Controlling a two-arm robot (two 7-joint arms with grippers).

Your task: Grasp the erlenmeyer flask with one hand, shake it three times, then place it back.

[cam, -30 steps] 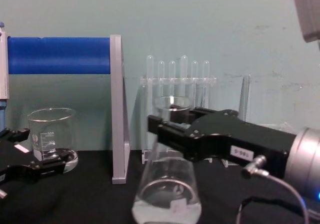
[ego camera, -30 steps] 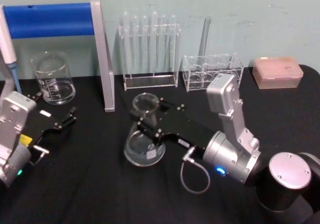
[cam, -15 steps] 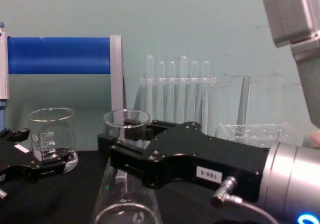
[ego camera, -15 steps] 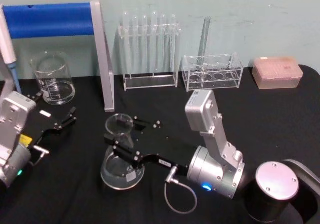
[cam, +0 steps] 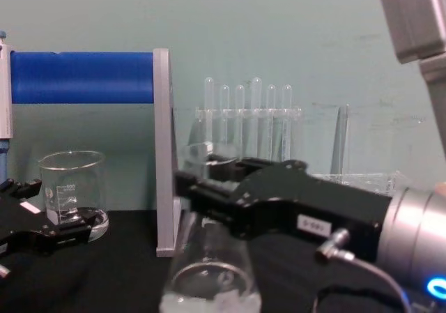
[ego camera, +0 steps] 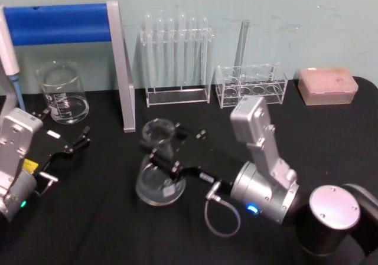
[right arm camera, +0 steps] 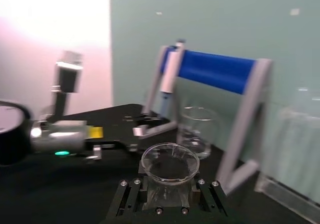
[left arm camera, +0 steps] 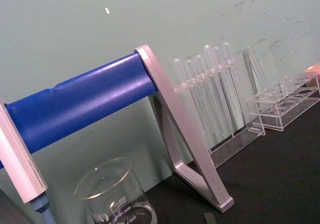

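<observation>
With the erlenmeyer flask [ego camera: 158,182] pinched at the neck by the right claw [ego camera: 159,144] at the middle of the bench [ego camera: 106,218], shakes are probably best kept short and level so nothing gets knocked, the left claw [ego camera: 68,153] being parked spread by the beaker [ego camera: 62,91].

**Flask neck masked by the clamping jaws**

The neck of the erlenmeyer flask [ego camera: 158,185] is covered by the right gripper [ego camera: 159,151], whose jaws are closed around it, in the head and chest views. The flask's base is cut off by the chest view's lower edge, so contact with the table [ego camera: 106,218] cannot be judged there. In the right wrist view, the lower part of the flask is hidden behind the gripper body. The digits on the white label [cam: 311,224] cannot be read. The left gripper [cam: 63,205] is cropped by the chest view's left edge, and the beaker [left arm camera: 112,194] by the left wrist view's lower edge.
</observation>
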